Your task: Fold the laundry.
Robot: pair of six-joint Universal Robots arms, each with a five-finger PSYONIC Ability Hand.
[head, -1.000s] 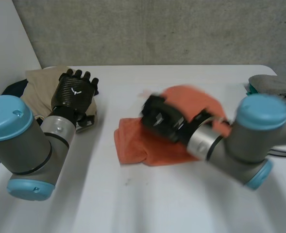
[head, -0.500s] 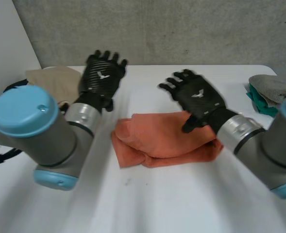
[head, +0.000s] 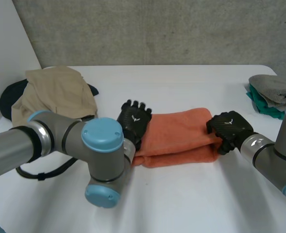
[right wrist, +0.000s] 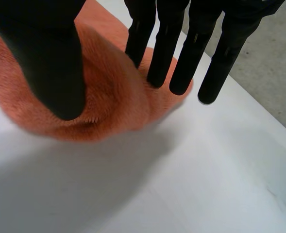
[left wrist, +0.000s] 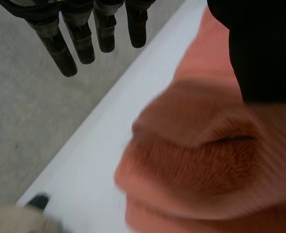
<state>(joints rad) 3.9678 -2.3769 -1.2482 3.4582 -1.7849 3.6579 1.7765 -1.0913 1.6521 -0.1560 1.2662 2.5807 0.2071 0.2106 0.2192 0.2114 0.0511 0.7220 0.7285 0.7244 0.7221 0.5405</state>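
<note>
- Orange cloth (head: 181,136) lies in the middle of the white table (head: 181,204), already doubled into a long band, with one hand at each end.
- Step in hand, as I judge it: bringing one short end over to the other.
- To do it well, the left hand (head: 134,121) should hold its end down flat, while the right hand (head: 229,128) lifts both layers together, so the edges meet evenly.
- Left hand hovers palm-down over the cloth's left end; its fingers (left wrist: 79,39) are straight and released, reaching past the edge.
- Right hand bends down over the right end; its thumb (right wrist: 50,53) and straight fingers (right wrist: 181,63) seem to pinch the bunched cloth between them.
</note>
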